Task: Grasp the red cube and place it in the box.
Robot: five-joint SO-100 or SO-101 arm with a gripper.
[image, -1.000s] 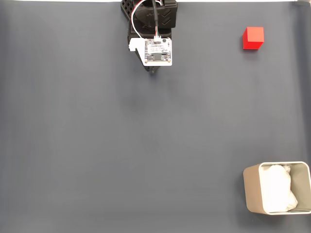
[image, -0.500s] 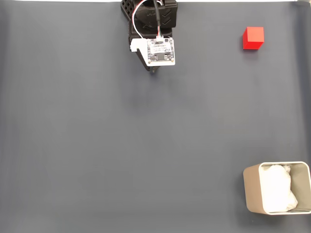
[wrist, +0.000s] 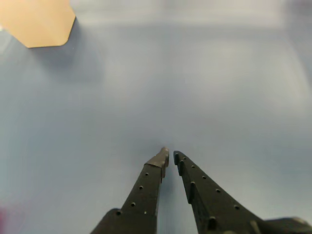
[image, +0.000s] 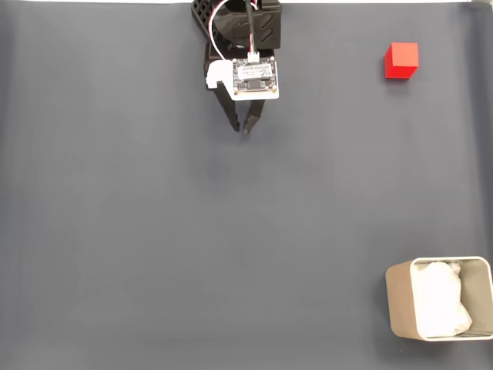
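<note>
1. In the fixed view, the black two-finger gripper point(image: 243, 128) hangs near the top edge of the dark grey table mat point(image: 192, 247), a little left of the middle, with a white circuit board point(image: 255, 80) mounted on the arm above it.
2. Its two dark fingers taper to tips that almost meet; in the wrist view the gripper point(wrist: 170, 154) shows just a thin slit between the tips, nearly closed, with nothing between them.
3. The small bright red plain-faced cube point(image: 401, 60) sits near the top right corner of the mat in the fixed view, well apart from the gripper and off to its right.
4. The cube rests flat on the mat with nothing touching it.
5. The beige-grey rectangular box point(image: 400, 304) with rounded corners stands at the bottom right corner of the mat, partly cut off by the picture's edge.
6. Crumpled white lining point(image: 441, 299) fills the inside of the box.
7. In the wrist view a beige corner of the box point(wrist: 39, 22) shows at the upper left, far ahead of the fingertips, the bare mat point(wrist: 204, 87) lying between them.
</note>
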